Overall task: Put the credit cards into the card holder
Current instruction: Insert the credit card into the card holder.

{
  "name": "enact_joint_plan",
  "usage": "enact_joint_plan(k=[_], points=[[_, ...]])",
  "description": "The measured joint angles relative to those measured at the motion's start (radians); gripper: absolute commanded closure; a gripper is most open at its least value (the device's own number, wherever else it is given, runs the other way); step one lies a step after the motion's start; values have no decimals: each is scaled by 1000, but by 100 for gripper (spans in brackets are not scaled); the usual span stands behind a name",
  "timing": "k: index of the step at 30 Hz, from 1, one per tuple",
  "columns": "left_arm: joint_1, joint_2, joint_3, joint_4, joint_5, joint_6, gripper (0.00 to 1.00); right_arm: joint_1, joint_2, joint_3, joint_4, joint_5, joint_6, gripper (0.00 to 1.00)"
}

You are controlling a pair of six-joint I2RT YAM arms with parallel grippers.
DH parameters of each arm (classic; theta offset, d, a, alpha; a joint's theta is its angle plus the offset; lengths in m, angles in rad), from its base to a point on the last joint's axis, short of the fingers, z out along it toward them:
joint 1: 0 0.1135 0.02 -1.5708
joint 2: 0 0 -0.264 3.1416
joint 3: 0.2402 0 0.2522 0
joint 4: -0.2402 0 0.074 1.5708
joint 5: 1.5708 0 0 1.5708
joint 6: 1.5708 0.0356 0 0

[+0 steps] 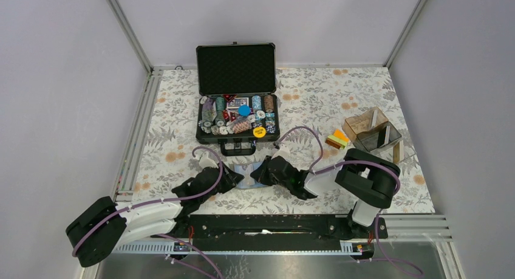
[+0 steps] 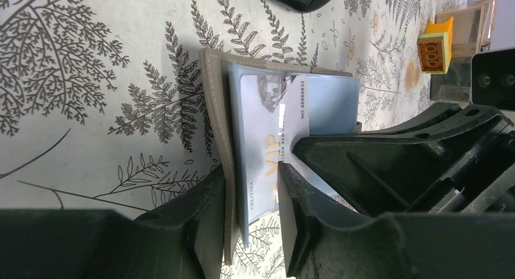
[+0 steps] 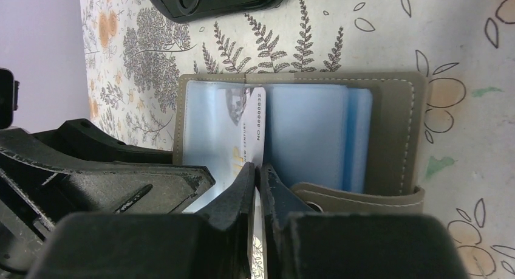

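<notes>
The card holder [image 3: 398, 133] is lying open at 6 o'clock from the chip case [image 1: 237, 103]; seen from overhead, the two black grippers are covering part of it. The right gripper [image 3: 256, 169] is pinching a thin glossy white card [image 3: 249, 121], whose lower end is disappearing between the fingers. The card is resting on the clear bluish sleeves. The left gripper [image 2: 252, 175] is straddling the stitched grey edge with its jaws partway apart, and I cannot tell whether it is gripping. The credit cards [image 1: 337, 139], in orange, yellow and green, are sitting stacked at 2 o'clock.

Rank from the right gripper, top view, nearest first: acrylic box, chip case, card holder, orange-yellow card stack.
1. card holder, at the right gripper fingertips.
2. chip case, just behind.
3. card stack, off to the right.
4. acrylic box, farthest right.
</notes>
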Motion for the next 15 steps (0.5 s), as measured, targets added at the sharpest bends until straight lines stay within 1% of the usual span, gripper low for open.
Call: enact_joint_plan(k=[3,6,9,12,15], points=[[0,3,5,0,5,20,63,4,1,17,-34,4,-10,80],[0,7,10,0,9,36,63,10,-8,35,-81,16,-32,74],[0,6,10,0,17,45,62,19,-24,55,-140,27,-60,70],[0,5,16,-13,20,50,61,28,-40,76,-203,39,-95,68],[-1,-3,28,-45,19,58,53,34,-53,92,-256,54,-124,66]])
